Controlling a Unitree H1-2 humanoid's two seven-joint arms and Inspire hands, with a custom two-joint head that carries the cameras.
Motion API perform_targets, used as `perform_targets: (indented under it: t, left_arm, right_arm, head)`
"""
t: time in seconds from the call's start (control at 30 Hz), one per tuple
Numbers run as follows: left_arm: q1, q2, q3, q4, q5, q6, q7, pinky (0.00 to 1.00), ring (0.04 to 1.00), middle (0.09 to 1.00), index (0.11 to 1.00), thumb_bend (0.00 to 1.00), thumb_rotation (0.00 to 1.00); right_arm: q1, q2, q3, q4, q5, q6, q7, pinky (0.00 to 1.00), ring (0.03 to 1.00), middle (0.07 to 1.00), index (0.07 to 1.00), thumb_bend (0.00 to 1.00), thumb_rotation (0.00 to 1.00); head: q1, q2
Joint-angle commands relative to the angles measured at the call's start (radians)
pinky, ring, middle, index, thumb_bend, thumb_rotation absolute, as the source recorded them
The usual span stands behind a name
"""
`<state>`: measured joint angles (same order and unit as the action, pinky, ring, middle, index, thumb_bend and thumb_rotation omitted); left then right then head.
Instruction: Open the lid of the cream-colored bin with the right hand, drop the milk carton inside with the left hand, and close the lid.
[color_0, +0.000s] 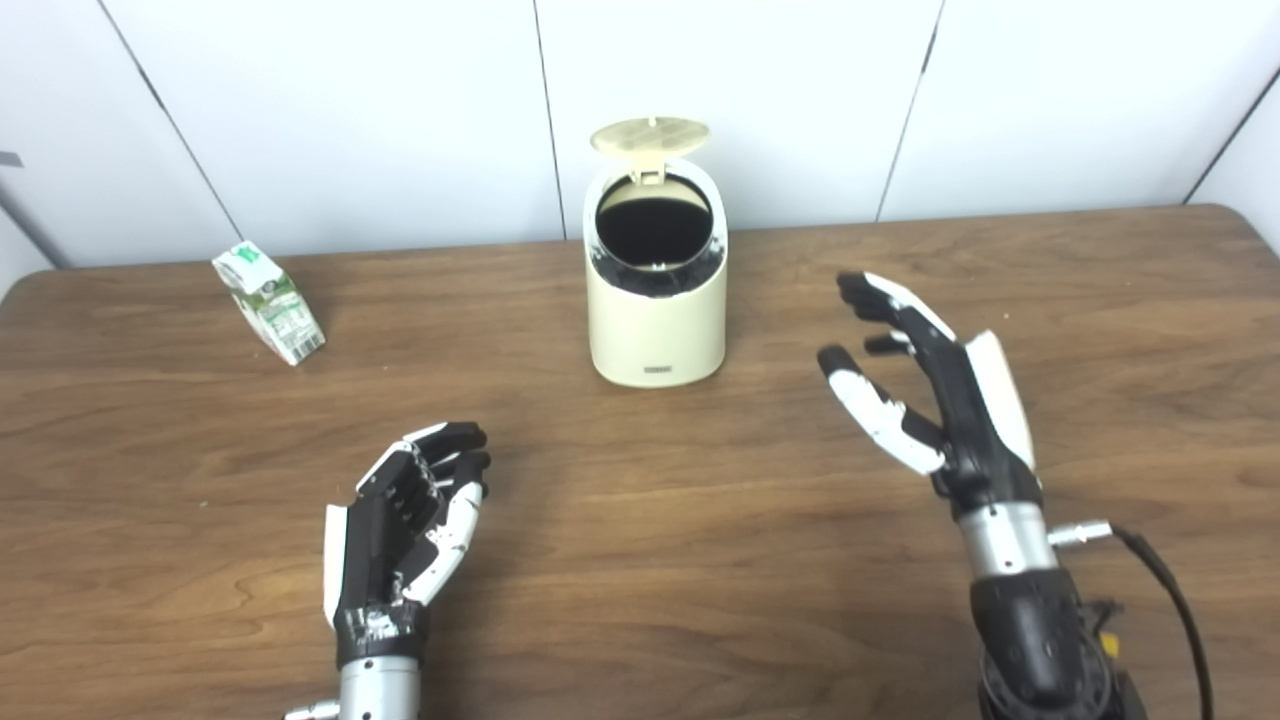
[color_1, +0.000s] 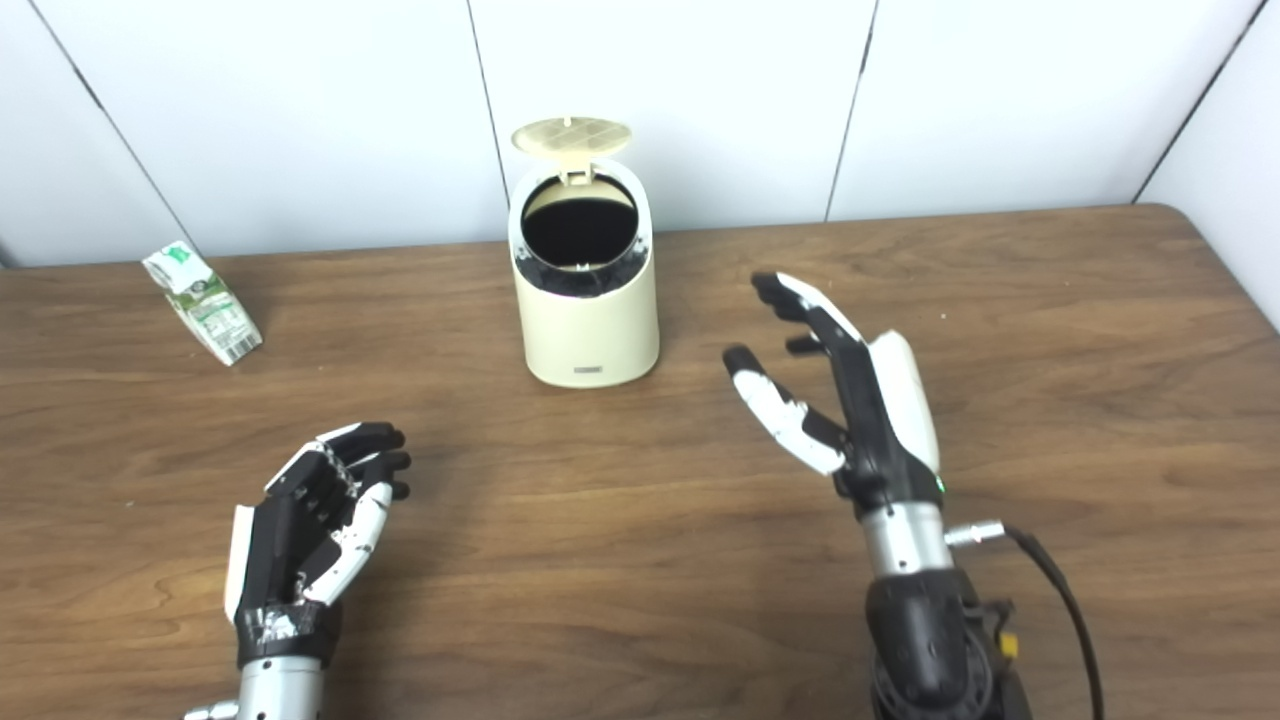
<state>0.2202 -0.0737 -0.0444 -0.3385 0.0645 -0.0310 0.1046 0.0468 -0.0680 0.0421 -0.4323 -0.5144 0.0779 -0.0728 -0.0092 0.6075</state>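
Note:
The cream-colored bin (color_0: 657, 320) stands at the back middle of the table, its round lid (color_0: 650, 136) flipped up and the dark inside showing. A green and white milk carton (color_0: 268, 303) stands upright on the table at the far left, near the wall. My left hand (color_0: 405, 525) hovers near the front edge, well short of the carton, fingers curled shut and holding nothing. To the right of the bin my right hand (color_0: 925, 380) hovers with fingers spread and empty, a gap between it and the bin.
The brown wooden table (color_0: 640, 560) ends at a white panelled wall behind the bin. A black cable (color_0: 1165, 580) trails from my right wrist toward the front right.

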Motion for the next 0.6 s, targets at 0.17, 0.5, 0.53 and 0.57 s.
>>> perform_targets:
  t: [0.17, 0.5, 0.53, 0.57]
  left_arm:
    - [0.051, 0.009, 0.007, -0.056, 0.010, -0.032, -0.008, 0.57, 0.646, 0.678, 0.669, 0.30, 0.16]
    - [0.066, 0.015, 0.039, -0.090, -0.027, -0.015, -0.013, 0.59, 0.668, 0.697, 0.692, 0.36, 0.26]
    - [0.063, 0.014, 0.047, -0.089, -0.033, -0.014, -0.010, 0.59, 0.667, 0.700, 0.699, 0.42, 0.25]
    - [0.061, 0.011, 0.060, -0.090, -0.041, -0.010, -0.004, 0.59, 0.666, 0.701, 0.701, 0.44, 0.25]
  right_arm:
    - [0.053, 0.021, -0.012, 0.018, 0.048, -0.125, -0.073, 0.53, 0.657, 0.688, 0.671, 0.26, 0.25]
    - [0.064, 0.021, -0.049, 0.077, 0.102, -0.182, -0.103, 0.51, 0.636, 0.672, 0.658, 0.24, 0.34]
    - [0.063, 0.020, -0.050, 0.080, 0.106, -0.185, -0.102, 0.51, 0.637, 0.672, 0.658, 0.24, 0.34]
    - [0.065, 0.018, -0.048, 0.078, 0.105, -0.183, -0.098, 0.51, 0.637, 0.672, 0.658, 0.24, 0.33]
  head:
    - [0.032, 0.009]
    - [0.058, 0.013]
    - [0.058, 0.013]
    - [0.072, 0.011]
